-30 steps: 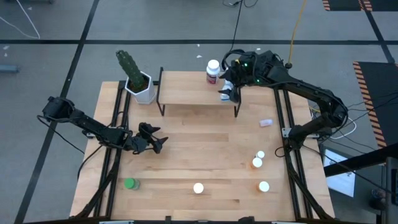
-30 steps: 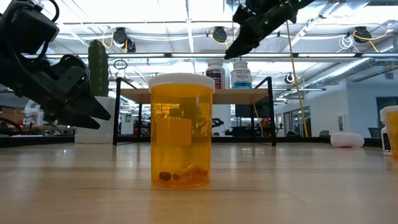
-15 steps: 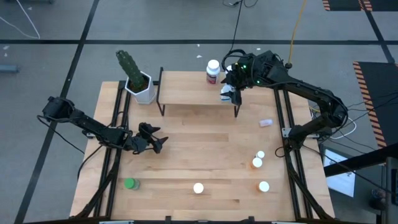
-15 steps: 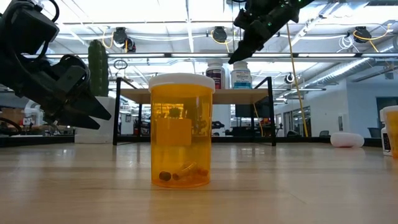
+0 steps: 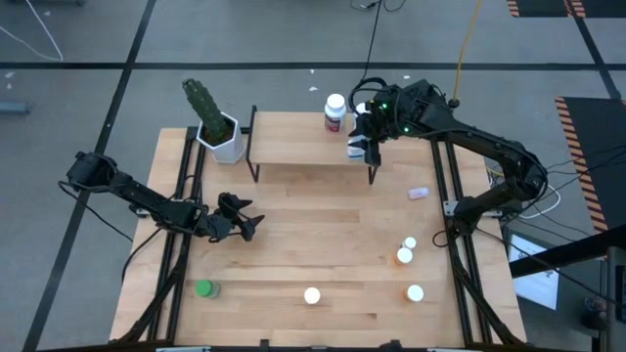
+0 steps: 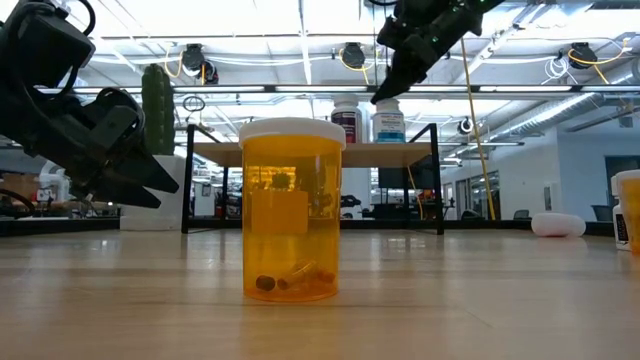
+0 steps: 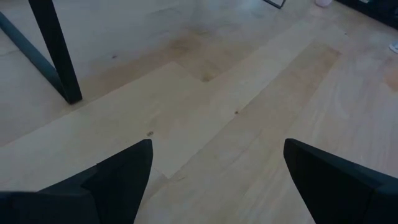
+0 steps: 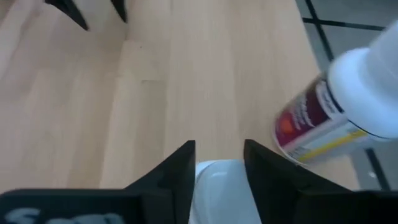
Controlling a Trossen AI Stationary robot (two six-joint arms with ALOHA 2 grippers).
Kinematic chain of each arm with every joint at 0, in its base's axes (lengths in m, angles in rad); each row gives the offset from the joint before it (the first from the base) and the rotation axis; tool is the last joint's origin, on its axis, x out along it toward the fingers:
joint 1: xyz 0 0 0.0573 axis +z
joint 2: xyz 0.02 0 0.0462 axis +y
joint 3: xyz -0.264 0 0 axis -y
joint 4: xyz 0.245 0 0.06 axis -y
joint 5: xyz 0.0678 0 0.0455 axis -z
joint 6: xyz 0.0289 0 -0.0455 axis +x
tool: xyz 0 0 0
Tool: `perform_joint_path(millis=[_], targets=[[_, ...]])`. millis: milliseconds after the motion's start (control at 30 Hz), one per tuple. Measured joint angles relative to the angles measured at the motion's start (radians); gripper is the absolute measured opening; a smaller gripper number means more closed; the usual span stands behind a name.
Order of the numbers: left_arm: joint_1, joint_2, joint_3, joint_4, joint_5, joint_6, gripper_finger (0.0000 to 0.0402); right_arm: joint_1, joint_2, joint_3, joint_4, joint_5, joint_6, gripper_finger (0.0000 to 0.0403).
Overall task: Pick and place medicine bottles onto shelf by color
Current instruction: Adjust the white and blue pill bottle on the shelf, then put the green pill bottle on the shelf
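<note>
A blue-white medicine bottle (image 5: 356, 149) with a white cap stands on the shelf (image 5: 298, 145), at the right near corner of its top board. My right gripper (image 8: 219, 147) is over it, with its fingers closed in on the cap (image 8: 221, 183). A maroon-labelled bottle (image 5: 335, 112) stands at the shelf's far edge, just behind it. My left gripper (image 5: 252, 226) hovers open over bare table left of centre, holding nothing. More bottles stand on the table: a green one (image 5: 203, 288), an orange one (image 5: 311, 295) and a group at the near right (image 5: 406, 254). My right gripper pinches the blue-white bottle's white cap (image 8: 211, 177) between its two fingers, one on each side. The fingers come slanting down from above and from the table's right (image 6: 380, 97). The bottle stands upright on the shelf's top board.
A white pot with a cactus (image 5: 223, 137) stands just left of the shelf. A small pale bottle (image 5: 418, 194) lies on its side on the table below the shelf's right end. The low view is filled by the orange bottle (image 6: 292, 210).
My right gripper has come a little down and sideways onto the blue-white bottle's cap. The bottle has stayed in place on the shelf.
</note>
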Motion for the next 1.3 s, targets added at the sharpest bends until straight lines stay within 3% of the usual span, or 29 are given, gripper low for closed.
perform_joint_path(millis=[133,933,1100,1300], targets=[[0.0,0.0,0.0,0.0,0.0,0.0,0.0365,0.0,-0.001,0.0,-0.001,0.073,-0.005,0.0116],[0.0,0.0,0.0,0.0,0.0,0.002,0.0365,0.029,-0.125,-0.001,-0.022,0.07,0.083,0.0119],[0.0,0.0,0.0,0.006,0.0,0.02,0.0365,0.14,-0.192,-0.001,-0.045,0.07,0.151,0.0153],[0.0,0.0,-0.001,0.137,0.0,0.186,0.0365,0.414,-0.216,-0.001,-0.12,0.099,0.244,0.02]])
